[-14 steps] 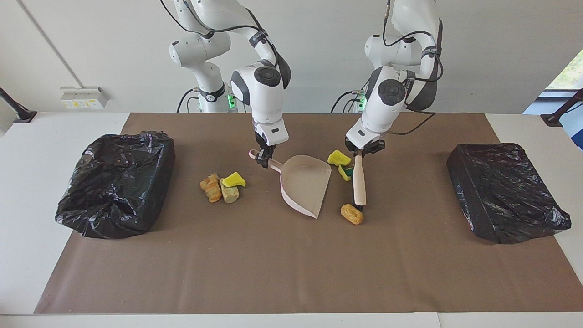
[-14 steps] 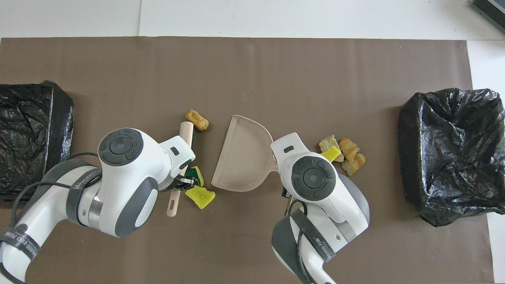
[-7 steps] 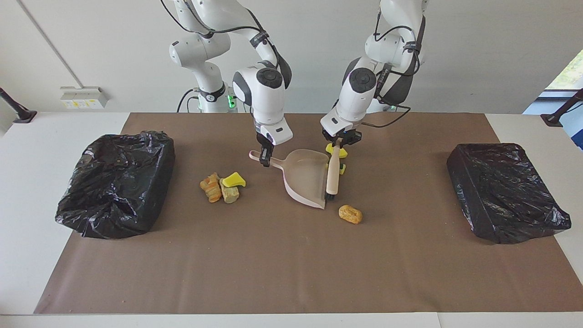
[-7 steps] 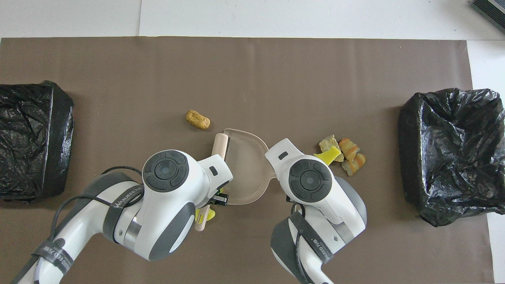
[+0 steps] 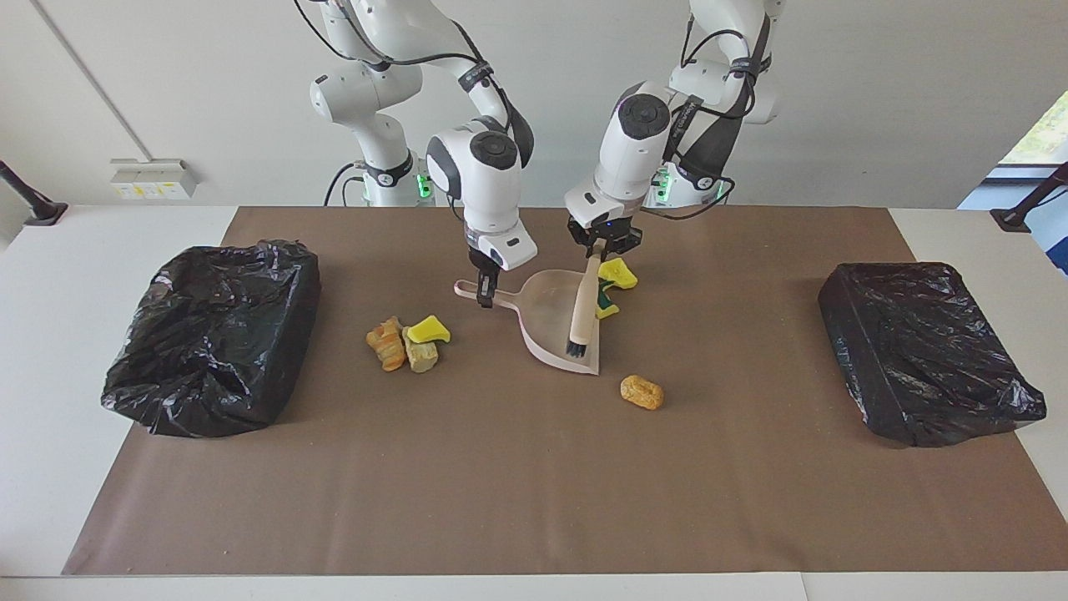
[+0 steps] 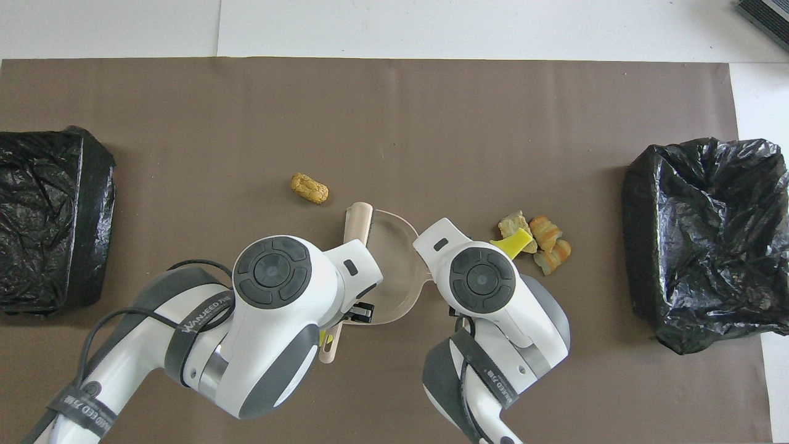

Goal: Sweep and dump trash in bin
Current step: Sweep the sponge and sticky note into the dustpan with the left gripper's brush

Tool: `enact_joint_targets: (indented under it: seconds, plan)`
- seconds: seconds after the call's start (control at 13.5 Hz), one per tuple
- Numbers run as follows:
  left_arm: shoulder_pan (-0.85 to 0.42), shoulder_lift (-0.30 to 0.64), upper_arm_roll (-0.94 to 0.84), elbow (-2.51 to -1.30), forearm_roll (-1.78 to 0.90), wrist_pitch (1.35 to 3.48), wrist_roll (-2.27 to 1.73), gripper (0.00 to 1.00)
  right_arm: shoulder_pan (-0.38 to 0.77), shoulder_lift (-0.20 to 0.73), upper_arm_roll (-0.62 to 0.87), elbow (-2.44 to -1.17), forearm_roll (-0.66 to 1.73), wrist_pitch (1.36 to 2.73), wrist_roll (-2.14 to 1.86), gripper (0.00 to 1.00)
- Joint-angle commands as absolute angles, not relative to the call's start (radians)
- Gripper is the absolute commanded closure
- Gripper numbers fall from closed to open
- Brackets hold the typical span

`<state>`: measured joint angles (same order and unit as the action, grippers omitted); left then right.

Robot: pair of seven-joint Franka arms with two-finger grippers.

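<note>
My right gripper (image 5: 484, 294) is shut on the handle of the pink dustpan (image 5: 555, 321), whose lip rests on the brown mat. My left gripper (image 5: 602, 244) is shut on the wooden brush (image 5: 584, 300). The brush is held above the pan with its black bristles at the pan's lip. An orange-brown lump (image 5: 642, 391) lies on the mat just outside the lip, farther from the robots; it also shows in the overhead view (image 6: 309, 187). Two yellow sponge pieces (image 5: 618, 272) lie beside the pan toward the left arm's end. Three scraps (image 5: 409, 344) cluster toward the right arm's end.
A black-bagged bin (image 5: 213, 334) with an open top stands at the right arm's end of the mat. A second black-bagged bin (image 5: 926, 351) stands at the left arm's end. The white table rim (image 5: 534, 587) borders the mat.
My left gripper has swung the brush toward the right arm's end, from beside the lump to over the dustpan. The lump stayed on the mat. The dustpan shifted a little nearer the robots.
</note>
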<state>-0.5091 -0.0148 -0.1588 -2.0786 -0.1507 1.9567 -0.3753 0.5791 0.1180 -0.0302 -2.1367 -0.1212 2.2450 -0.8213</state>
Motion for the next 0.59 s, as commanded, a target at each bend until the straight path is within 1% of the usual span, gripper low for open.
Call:
enact_joint_targets:
  seconds: [0.0,0.15,0.52]
  plan:
    - [-0.526,-0.083,-0.143,-2.094,-0.164,1.844,-0.544,1.00,0.568,0.124,-0.023,-2.154,-0.123,2.272,-0.864,1.00]
    - [-0.520,-0.113,-0.141,-2.117,-0.150,1.790,-0.645,1.00,0.568,0.123,-0.023,-2.154,-0.123,2.270,-0.862,1.00]
    - [-0.528,-0.250,-0.146,-2.308,-0.112,1.810,-0.848,1.00,0.565,0.129,-0.023,-2.149,-0.123,2.284,-0.850,1.00]
